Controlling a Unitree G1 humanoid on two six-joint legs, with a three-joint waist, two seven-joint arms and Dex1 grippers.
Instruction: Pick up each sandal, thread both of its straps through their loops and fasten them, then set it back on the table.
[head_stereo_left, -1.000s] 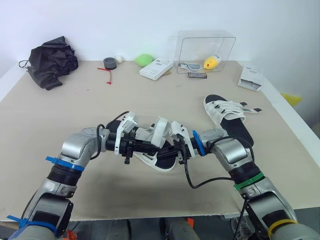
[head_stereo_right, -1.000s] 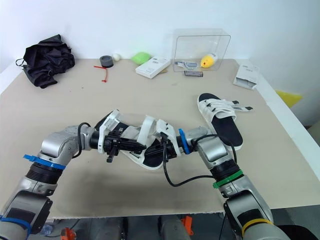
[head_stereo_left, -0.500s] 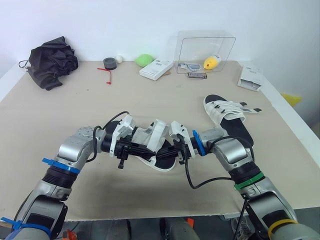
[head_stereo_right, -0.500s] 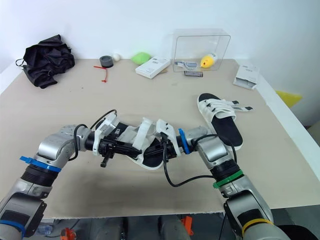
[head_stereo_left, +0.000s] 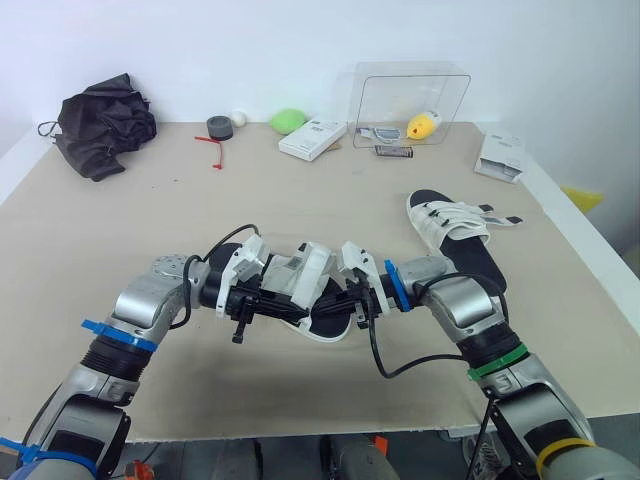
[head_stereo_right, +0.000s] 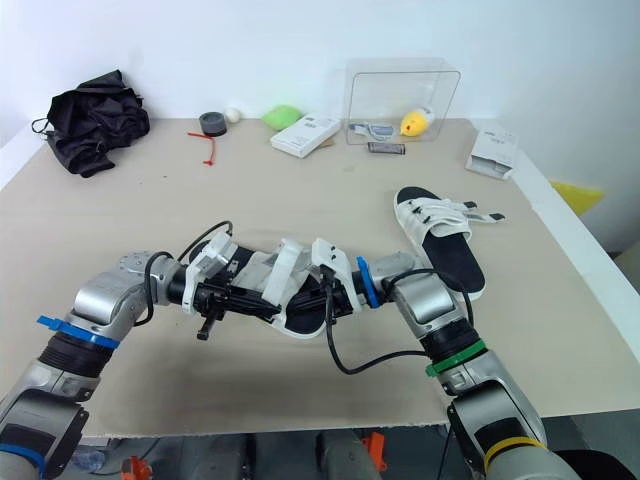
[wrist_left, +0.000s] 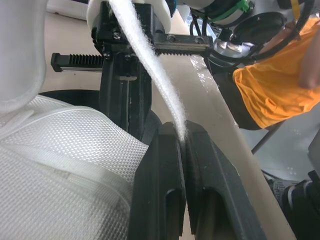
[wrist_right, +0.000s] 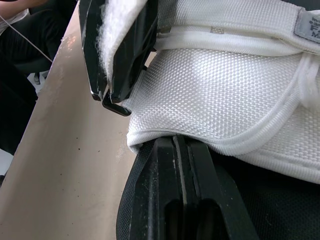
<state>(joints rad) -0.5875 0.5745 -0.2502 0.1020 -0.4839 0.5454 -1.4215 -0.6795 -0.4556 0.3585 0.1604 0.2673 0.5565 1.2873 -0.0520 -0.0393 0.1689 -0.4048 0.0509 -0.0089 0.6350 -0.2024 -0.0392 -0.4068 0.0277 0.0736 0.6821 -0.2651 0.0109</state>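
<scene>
The held sandal (head_stereo_left: 322, 326) hangs between both grippers, to the left of the second sandal (head_stereo_left: 455, 235) and nearer the robot. The left gripper (wrist_left: 182, 131) is clenched on its white strap (wrist_left: 150, 60). The right gripper (wrist_right: 176, 142) pinches the held sandal's edge (just under the woven upper) — fingers pressed together.

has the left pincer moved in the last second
Yes: the left pincer, gripping the strap, drifted to the robot's left, away from the second sandal.

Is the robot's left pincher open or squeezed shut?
Shut. The left gripper pinches the white strap of the sandal, its fingers pressed together around it.
</scene>
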